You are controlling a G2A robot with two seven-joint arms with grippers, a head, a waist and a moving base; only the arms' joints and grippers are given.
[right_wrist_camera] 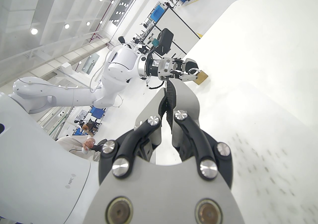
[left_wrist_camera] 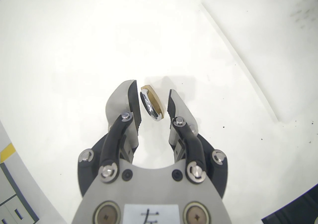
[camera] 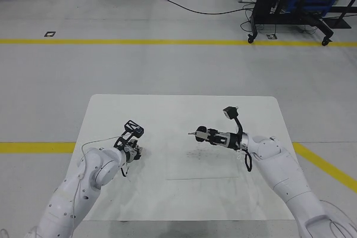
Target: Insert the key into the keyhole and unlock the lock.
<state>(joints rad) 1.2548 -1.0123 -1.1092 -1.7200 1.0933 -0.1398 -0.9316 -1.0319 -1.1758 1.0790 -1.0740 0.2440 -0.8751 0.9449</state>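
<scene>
A small brass padlock [left_wrist_camera: 156, 103] with a chrome shackle [left_wrist_camera: 148, 106] stands on edge on the white table, between the fingers of my left gripper [left_wrist_camera: 152, 90]. That gripper is open, its pads close on either side of the lock. From the right wrist view the same lock [right_wrist_camera: 202, 76] sits at the left gripper [right_wrist_camera: 190, 72], near the table's left side. My right gripper [camera: 195, 134] hovers over the table's middle, pointing towards the left arm. It is shut, and a thin metal key tip [camera: 190, 133] pokes out of its pads [right_wrist_camera: 171, 91].
The white table [camera: 166, 196] has a thin flat sheet on it with a raised edge [left_wrist_camera: 238, 56]. Dark scuff marks [camera: 203, 156] lie under the right gripper. Yellow floor lines and a black cart [camera: 291, 18] are beyond the table.
</scene>
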